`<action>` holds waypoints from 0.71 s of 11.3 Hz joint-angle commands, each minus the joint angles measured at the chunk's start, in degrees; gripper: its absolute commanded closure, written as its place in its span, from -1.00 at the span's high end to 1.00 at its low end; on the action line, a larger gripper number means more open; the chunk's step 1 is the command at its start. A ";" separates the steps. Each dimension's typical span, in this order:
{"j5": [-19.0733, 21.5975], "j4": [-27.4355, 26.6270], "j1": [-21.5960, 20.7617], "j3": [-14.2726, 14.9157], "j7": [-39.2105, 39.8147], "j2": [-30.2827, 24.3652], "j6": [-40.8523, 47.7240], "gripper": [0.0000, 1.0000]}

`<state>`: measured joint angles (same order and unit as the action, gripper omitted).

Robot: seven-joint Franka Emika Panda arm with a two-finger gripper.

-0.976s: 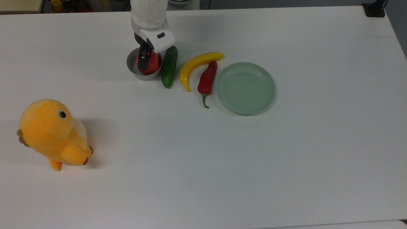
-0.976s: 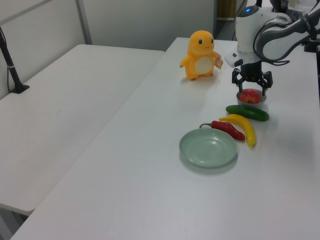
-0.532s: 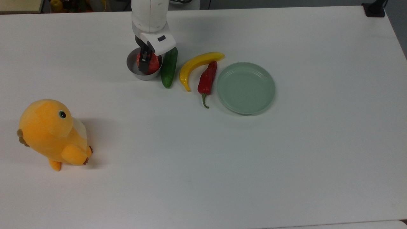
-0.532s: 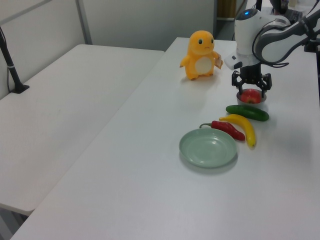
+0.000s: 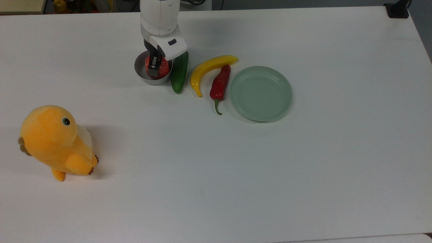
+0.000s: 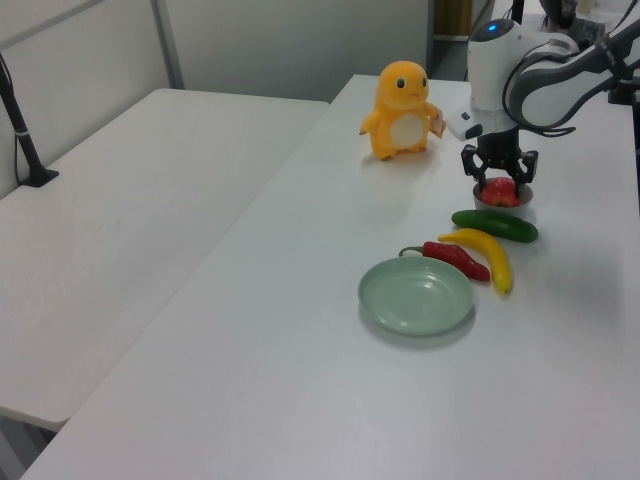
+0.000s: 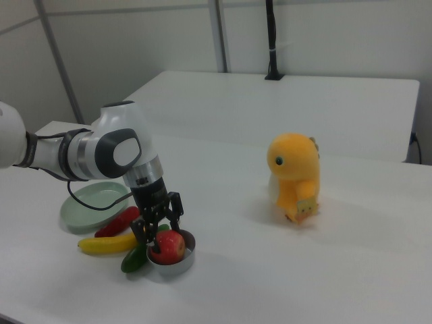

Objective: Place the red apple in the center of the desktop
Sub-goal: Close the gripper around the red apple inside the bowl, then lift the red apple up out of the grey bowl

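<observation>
Red apple (image 5: pixel 161 69) sits in the grey bowl (image 5: pixel 141 72) near the desk's (image 5: pixel 236 175) far edge, gripper (image 7: pixel 159 226) fingers either side, now clamped on the apple. Off-center pinch could drag the bowl into the cucumber (image 5: pixel 179 72).

A robotics lab. White tables (image 6: pixel 150 190) stand among grey partition walls (image 7: pixel 135 47). A Franka arm (image 7: pixel 88 154) is mounted at one.
</observation>
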<state>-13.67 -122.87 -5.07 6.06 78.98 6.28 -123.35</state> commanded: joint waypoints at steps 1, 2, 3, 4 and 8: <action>-0.84 0.35 -0.56 0.44 0.47 -0.74 -0.05 -0.48; -0.31 1.31 -0.55 0.44 0.30 -1.09 2.74 -0.48; 0.21 3.14 -0.21 0.44 0.30 -2.14 7.29 -0.52; 0.74 5.08 -0.29 0.44 0.39 -2.85 10.99 -0.53; 6.36 11.24 -0.20 0.53 -3.46 -3.56 15.61 -0.53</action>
<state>-10.11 -114.45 -4.79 6.15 78.61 3.04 -108.88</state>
